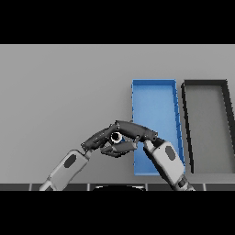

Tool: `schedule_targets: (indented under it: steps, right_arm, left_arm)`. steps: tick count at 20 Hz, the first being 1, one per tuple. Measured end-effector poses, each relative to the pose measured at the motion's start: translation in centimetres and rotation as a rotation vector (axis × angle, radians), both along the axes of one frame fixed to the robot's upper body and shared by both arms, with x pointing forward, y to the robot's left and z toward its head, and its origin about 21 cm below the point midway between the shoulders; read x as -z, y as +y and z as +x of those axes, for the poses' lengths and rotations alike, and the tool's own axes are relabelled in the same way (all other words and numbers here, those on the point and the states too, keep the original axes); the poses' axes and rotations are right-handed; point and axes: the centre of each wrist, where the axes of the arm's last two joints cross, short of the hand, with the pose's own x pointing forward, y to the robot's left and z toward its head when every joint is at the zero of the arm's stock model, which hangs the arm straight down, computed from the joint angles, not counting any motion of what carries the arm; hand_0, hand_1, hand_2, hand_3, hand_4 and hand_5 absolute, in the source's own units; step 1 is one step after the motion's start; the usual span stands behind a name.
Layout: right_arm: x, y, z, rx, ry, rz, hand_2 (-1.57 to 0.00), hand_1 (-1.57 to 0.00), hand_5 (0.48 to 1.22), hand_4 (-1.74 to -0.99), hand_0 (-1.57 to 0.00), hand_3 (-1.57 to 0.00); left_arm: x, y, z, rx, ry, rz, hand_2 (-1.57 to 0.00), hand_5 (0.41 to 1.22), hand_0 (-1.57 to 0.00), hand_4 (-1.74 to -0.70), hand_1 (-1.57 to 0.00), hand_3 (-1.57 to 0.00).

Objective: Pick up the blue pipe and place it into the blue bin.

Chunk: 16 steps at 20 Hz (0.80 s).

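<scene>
Grey table (59, 92): one blue bin (153, 105), one black bin (209, 124) (side by side).

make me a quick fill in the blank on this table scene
1. The blue bin stands to the ___ of the black bin.
2. The right hand, pinching the pipe, has its arm across a corner of the ___ bin.
3. The left hand meets it above the ___ table.
Missing words: left; blue; grey.

1. Plain grey table (59, 92).
2. Blue bin (153, 94) sits on it, right past the right hand's fingers (133, 129).
3. Dark grey bin (206, 124) just beside it, farther from the fingers.
</scene>
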Motion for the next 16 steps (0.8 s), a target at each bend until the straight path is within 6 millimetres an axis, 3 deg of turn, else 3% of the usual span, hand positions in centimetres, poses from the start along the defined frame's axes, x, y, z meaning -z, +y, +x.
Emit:
schedule_targets:
  steps: [3, 6, 9, 14, 16]
  right_arm:
    - [-0.6, -0.4, -0.2, 0.011, 0.055, 0.007, -1.57, -1.57, 1.221, -1.491, -1.57, -1.57]
    - [-3.1, -0.7, 0.0, -0.003, 0.126, 0.060, -1.57, -1.57, 1.221, -1.613, -1.57, -1.57]
    - [-5.6, -1.7, 0.5, 0.011, 0.191, 0.093, -1.57, -1.57, 1.194, -1.675, -1.57, -1.57]
    - [-13.5, -3.7, 2.3, 0.039, 0.148, 0.253, -1.57, -1.57, 1.127, -1.720, -1.57, -1.57]
    - [-15.4, -4.5, 2.9, 0.099, 0.109, 0.304, -1.57, -1.57, 1.113, -1.727, -1.57, -1.57]
  left_arm:
    - [0.2, -0.1, 0.0, -0.026, 0.021, 0.026, -0.01, 0.548, -0.01, -0.90, -0.01, -0.01]
    - [0.2, -0.1, -0.1, -0.017, 0.037, 0.024, 0.00, 0.524, 0.00, -0.91, 0.00, 0.00]
    - [0.3, -0.1, -0.2, -0.016, 0.053, 0.031, 0.00, 0.504, 0.00, -0.92, 0.00, 0.00]
    - [0.2, 0.0, -0.5, -0.012, 0.051, 0.033, 0.00, 0.502, 0.00, -0.91, 0.00, 0.00]
    - [0.4, 0.0, -0.6, -0.003, 0.039, 0.033, 0.00, 0.499, 0.00, -0.91, 0.00, 0.00]
